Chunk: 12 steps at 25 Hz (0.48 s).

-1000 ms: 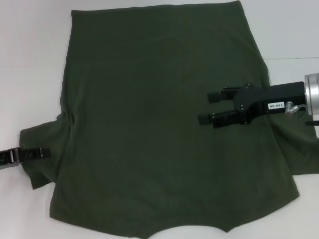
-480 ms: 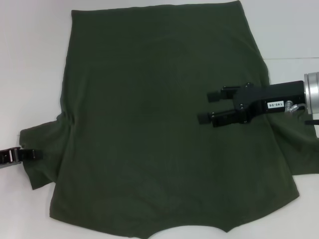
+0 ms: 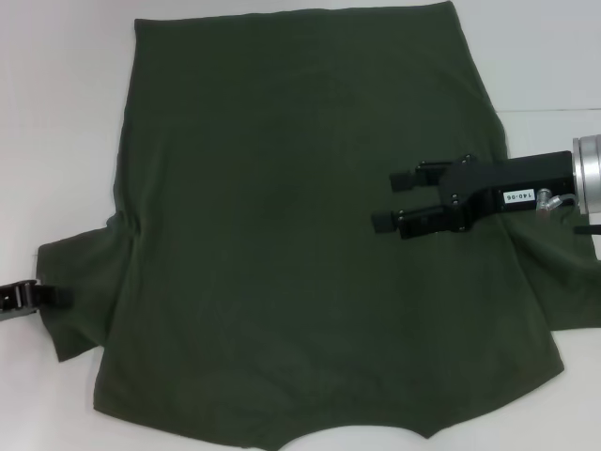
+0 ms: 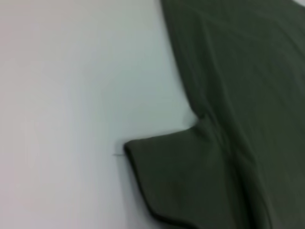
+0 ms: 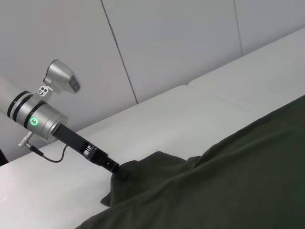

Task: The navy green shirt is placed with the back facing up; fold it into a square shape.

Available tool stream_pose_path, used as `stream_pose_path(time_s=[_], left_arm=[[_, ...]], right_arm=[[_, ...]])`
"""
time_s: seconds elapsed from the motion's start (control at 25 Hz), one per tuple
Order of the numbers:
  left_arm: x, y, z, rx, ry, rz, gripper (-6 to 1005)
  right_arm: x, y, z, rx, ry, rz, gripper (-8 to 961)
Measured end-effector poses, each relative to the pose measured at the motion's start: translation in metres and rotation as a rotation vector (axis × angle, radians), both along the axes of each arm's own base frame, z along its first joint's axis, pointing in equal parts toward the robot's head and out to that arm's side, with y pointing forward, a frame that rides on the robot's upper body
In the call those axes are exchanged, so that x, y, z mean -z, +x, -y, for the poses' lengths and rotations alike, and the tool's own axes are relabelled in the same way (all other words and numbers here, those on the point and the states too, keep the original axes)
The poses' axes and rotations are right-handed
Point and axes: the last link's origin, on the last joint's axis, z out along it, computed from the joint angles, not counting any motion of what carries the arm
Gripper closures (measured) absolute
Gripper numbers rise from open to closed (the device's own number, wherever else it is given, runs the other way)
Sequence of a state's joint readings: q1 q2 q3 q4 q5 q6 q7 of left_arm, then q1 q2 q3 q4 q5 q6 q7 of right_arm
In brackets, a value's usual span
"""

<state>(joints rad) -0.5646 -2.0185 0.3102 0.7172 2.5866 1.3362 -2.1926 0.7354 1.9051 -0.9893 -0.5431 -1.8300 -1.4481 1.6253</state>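
The shirt (image 3: 300, 235) lies spread flat on a white table (image 3: 56, 141), plain side up, covering most of the surface in the head view; its straight hem runs along the far side and the curved neck edge sits at the near edge of that view. One short sleeve sticks out to the robot's left, another to the right, partly under the right arm. The cloth is mostly smooth, with small creases gathered where the left sleeve meets the body. The left gripper (image 3: 58, 296) sits low at the tip of the left sleeve, its dark fingers right at the cloth's edge; in the right wrist view the left gripper (image 5: 123, 172) meets a raised bump of sleeve fabric, so it appears to be pinching the sleeve, with a dark finger showing on top of the cloth. The left wrist view shows the sleeve (image 4: 190, 181) and bare white table beside it, without that arm's own fingers. The right gripper (image 3: 399, 199) hangs above the right half of the shirt, its two black fingers parted and holding nothing. The tabletop is white with a seam visible in the right wrist view, and behind it stands a wall (image 5: 167, 43) of pale grey panels.
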Motion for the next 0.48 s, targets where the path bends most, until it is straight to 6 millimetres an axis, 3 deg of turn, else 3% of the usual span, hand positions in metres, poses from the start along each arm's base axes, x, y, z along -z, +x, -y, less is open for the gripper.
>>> stream_pose_path(time_s=[0.08,0.48], left_arm=[[-0.0001,0.0001,-0.0014,-0.006,-0.01,-0.008,687],[-0.001,0.0036,-0.0053,0.0,-0.012,-0.002,960]], right_arm=[[0.0,0.0001,-0.0001,0.0,0.001,0.001,18],[0.0003,0.0001,-0.0008,0.001,0.003,0.004,19]])
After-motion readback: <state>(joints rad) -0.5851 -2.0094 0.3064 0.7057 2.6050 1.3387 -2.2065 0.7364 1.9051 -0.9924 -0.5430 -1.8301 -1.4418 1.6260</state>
